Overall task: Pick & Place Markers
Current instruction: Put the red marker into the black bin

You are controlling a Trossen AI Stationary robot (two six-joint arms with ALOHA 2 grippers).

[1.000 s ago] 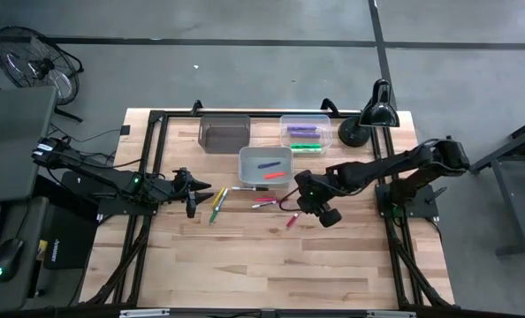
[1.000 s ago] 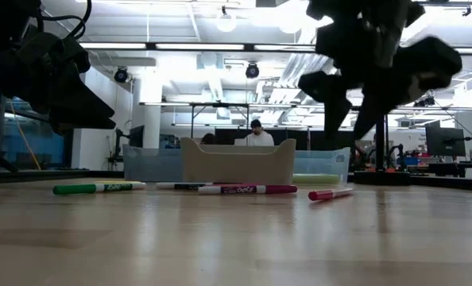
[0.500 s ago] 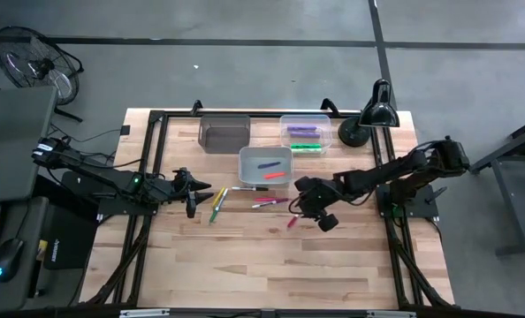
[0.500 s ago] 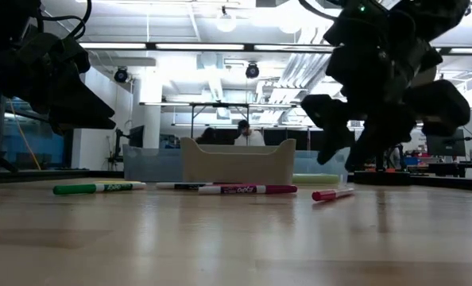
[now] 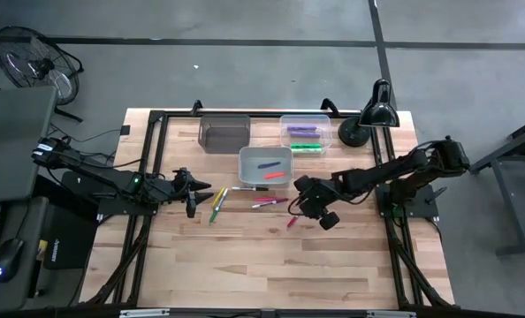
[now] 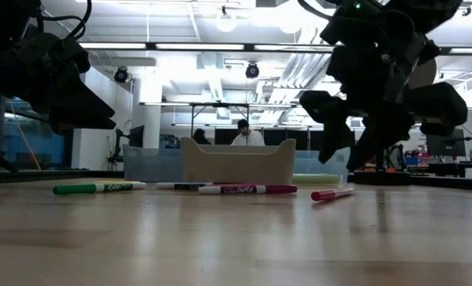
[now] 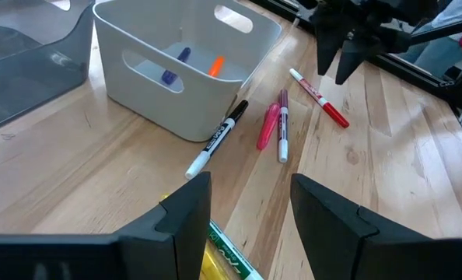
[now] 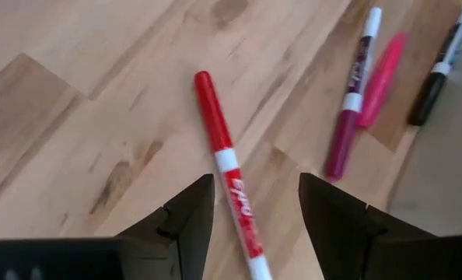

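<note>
1. Right gripper (image 8: 250,204) hovering with fingers partly open over thin red marker pen (image 8: 229,176), empty.
2. Red pen flat on table, near white plastic bin (image 5: 265,164).
3. Left gripper (image 5: 192,190) parked partly open, beside bin.

red marker (image 8: 224,172), pink marker (image 8: 380,79), green marker (image 6: 97,188), white bin (image 7: 180,62)

- wooden table (image 5: 245,265), pale planks
- three bins (image 5: 265,164) toward far edge
- loose markers (image 5: 269,203) scattered mid-table
- black lamp (image 5: 365,119) at far right corner
</note>
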